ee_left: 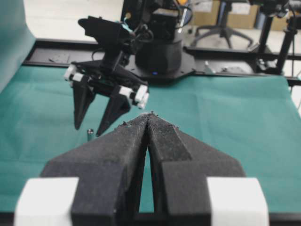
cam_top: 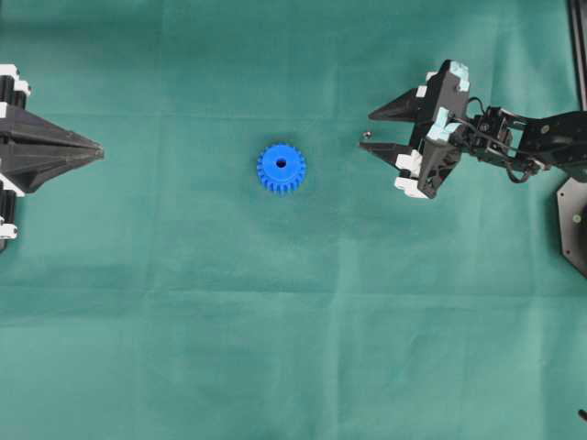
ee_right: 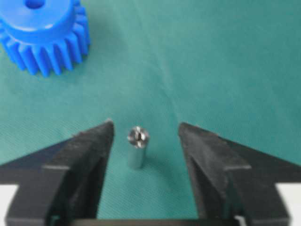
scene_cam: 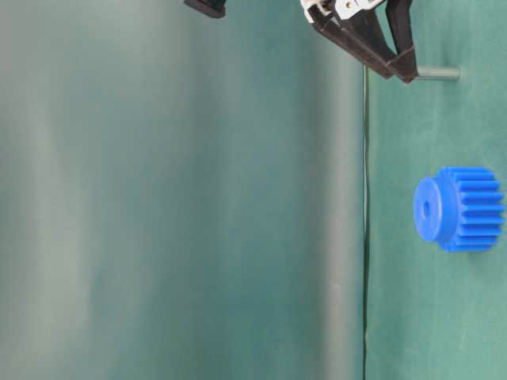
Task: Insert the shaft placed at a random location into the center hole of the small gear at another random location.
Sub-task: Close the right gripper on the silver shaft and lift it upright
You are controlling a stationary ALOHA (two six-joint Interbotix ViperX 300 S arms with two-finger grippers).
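The small gear (cam_top: 281, 169) is bright blue and lies flat on the green cloth near the middle, its center hole (cam_top: 281, 165) facing up and empty. The shaft (cam_top: 367, 135) is a short silver pin standing upright on the cloth, right of the gear. My right gripper (cam_top: 365, 130) is open, with one finger on each side of the shaft. In the right wrist view the shaft (ee_right: 137, 146) stands between the fingertips, nearer the left one, touching neither; the gear (ee_right: 44, 33) is at top left. My left gripper (cam_top: 101, 152) is shut and empty at the far left.
The right arm's black base plate (cam_top: 573, 220) sits at the right edge. In the left wrist view the right arm's base (ee_left: 162, 52) stands behind the cloth's far edge, with chairs and boxes beyond.
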